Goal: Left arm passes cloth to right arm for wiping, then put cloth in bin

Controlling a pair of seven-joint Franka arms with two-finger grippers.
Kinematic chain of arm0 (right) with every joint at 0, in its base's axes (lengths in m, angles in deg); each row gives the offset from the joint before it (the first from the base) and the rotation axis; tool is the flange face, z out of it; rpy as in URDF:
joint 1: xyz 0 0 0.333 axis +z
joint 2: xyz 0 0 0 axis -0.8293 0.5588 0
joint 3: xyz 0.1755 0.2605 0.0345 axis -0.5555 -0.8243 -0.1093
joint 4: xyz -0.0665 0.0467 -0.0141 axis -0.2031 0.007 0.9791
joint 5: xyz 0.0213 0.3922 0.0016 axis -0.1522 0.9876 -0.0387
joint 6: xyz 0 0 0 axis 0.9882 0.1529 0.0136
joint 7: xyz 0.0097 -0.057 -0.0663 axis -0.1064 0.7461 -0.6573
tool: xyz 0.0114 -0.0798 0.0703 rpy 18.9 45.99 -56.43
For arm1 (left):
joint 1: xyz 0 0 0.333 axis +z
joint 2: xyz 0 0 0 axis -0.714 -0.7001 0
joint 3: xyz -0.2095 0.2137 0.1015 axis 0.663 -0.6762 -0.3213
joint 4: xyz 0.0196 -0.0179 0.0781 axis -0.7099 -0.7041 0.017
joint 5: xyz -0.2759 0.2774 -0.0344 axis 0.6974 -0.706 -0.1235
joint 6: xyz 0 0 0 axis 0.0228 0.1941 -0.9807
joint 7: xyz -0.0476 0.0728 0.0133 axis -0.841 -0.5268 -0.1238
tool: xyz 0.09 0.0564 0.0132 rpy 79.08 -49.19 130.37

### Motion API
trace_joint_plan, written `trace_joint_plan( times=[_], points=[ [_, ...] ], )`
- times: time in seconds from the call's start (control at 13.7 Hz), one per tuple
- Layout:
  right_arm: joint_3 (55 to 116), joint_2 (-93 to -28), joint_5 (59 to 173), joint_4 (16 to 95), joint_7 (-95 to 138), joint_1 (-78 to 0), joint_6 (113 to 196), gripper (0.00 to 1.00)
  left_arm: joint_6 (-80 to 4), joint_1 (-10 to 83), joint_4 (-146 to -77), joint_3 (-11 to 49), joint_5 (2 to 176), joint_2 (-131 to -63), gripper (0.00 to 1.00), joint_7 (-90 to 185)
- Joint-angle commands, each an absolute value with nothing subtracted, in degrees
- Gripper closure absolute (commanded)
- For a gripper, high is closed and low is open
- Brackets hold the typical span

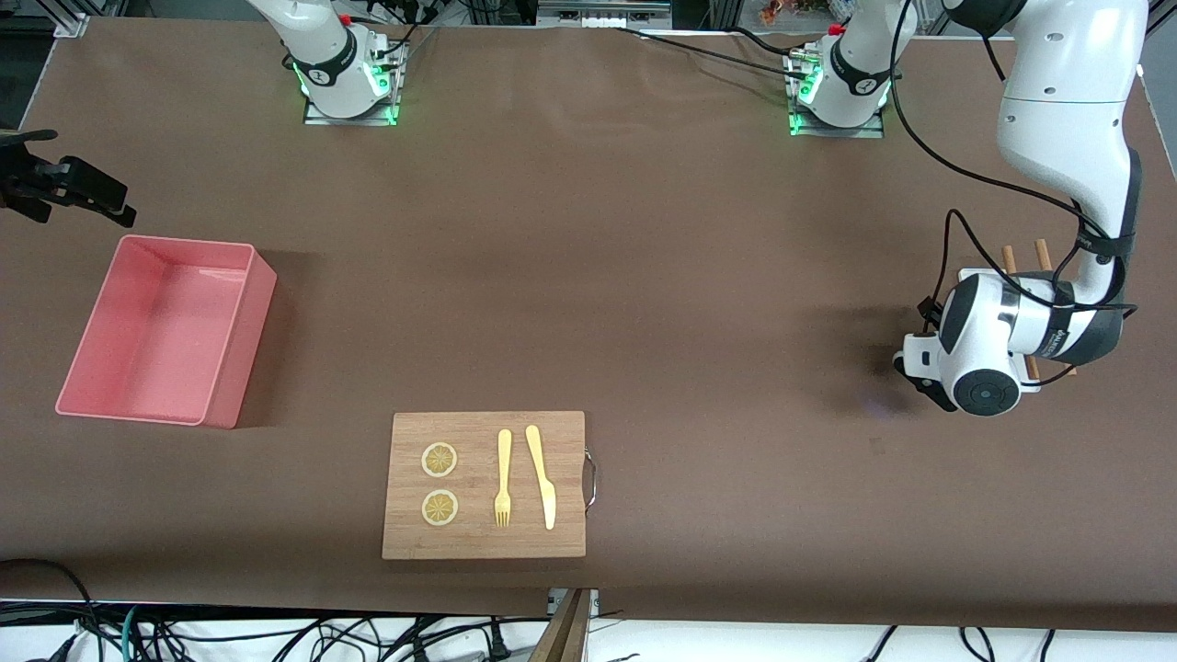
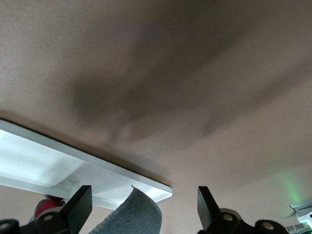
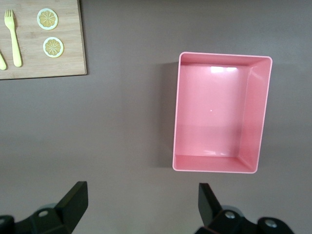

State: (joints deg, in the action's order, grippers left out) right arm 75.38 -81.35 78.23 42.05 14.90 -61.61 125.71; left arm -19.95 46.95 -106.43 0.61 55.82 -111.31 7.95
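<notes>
Brown table (image 1: 588, 276): bin (image 1: 165, 331), long axis running toward the bases.

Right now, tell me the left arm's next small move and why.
Probably: lower the left gripper a little over the cloth and close on it. The left wrist view shows its fingers spread wide with a grey fold of cloth rising between them, beside the white tray, not yet pinched. The right gripper waits open above the pink bin.
</notes>
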Motion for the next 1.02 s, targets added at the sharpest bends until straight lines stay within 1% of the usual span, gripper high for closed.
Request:
trace_joint_plan(
  times=[0.0,0.07,0.29,0.51,0.66,0.8,0.88,0.95],
  points=[
    [75.5,-81.0,77.86,41.04,15.2,-61.47,125.45,0.0,-19.23,47.23,-105.87,0.68,56.86,-111.51,0.08,5.53],
    [75.5,-80.48,77.77,41.04,15.2,-61.39,125.45,0.0,-18.97,47.32,-105.87,0.68,56.86,-111.51,0.12,5.35],
    [75.5,-79.42,77.94,41.31,15.29,-61.56,125.54,0.0,-16.51,47.76,-106.04,0.68,56.77,-111.6,0.12,5.26],
    [75.5,-79.68,77.51,41.83,15.29,-61.74,124.93,0.0,-17.64,48.72,-105.25,0.59,55.29,-112.91,0.12,5.26],
    [75.42,-79.33,77.42,44.11,15.37,-61.65,125.54,0.0,-18.0,48.81,-105.16,0.5,55.1,-113.0,0.12,5.26],
    [75.33,-78.72,77.42,44.38,15.37,-61.56,125.98,0.0,-18.0,48.81,-105.16,0.41,55.1,-113.01,0.12,5.26],
    [75.33,-77.84,77.42,44.56,15.37,-61.56,125.89,0.0,-18.08,48.81,-105.16,0.24,55.1,-113.09,0.15,5.26],
    [75.33,-77.31,77.42,44.73,15.37,-61.56,125.54,0.0,-18.0,48.9,-105.16,0.06,55.1,-113.09,0.21,5.26]
  ],
)
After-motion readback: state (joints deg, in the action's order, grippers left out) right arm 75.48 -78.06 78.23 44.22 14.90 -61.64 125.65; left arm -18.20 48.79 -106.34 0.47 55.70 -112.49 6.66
